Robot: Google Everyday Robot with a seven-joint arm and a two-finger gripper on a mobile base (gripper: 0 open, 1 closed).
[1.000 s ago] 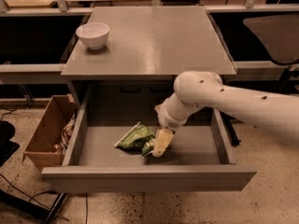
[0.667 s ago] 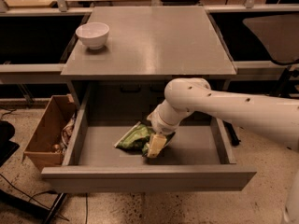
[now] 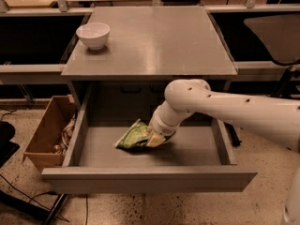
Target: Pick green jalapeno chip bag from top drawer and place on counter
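Now up against the right end of the small crinkled green-and-pale foil chip bag [image 3: 133, 136] with the tan-tipped end effector [image 3: 156, 138], at the tip of a thick white arm [image 3: 225, 109] reaching in from the right. Compared with a second ago, shifted leftward and a little deeper into the wide, shallow grey top drawer [image 3: 150, 177], with the arm's rounded elbow swung in over the drawer's middle. Previously just beside the bag's right edge; now overlapping it. Partly open still, and closing.

As for the bag: barely moved, lying flat on the drawer floor, a little left of centre, apart from the front panel and both side walls. Not lifted yet.

Judged from this, closing in for the grasp, or just taking it. Left to do: raising the bag clear of the drawer walls, carrying it up and back, setting it on the smooth grey desk top of the cabinet [image 3: 154, 36]. Room enough up there, beside a white ceramic bowl [image 3: 93, 34] near the back-left corner.

Worth minding: slippery foil, so quite possibly a slip or a crumpled corner on the way up. Also present, on the floor left of the drawer: an open brown cardboard box [image 3: 44, 139], well out of the way.
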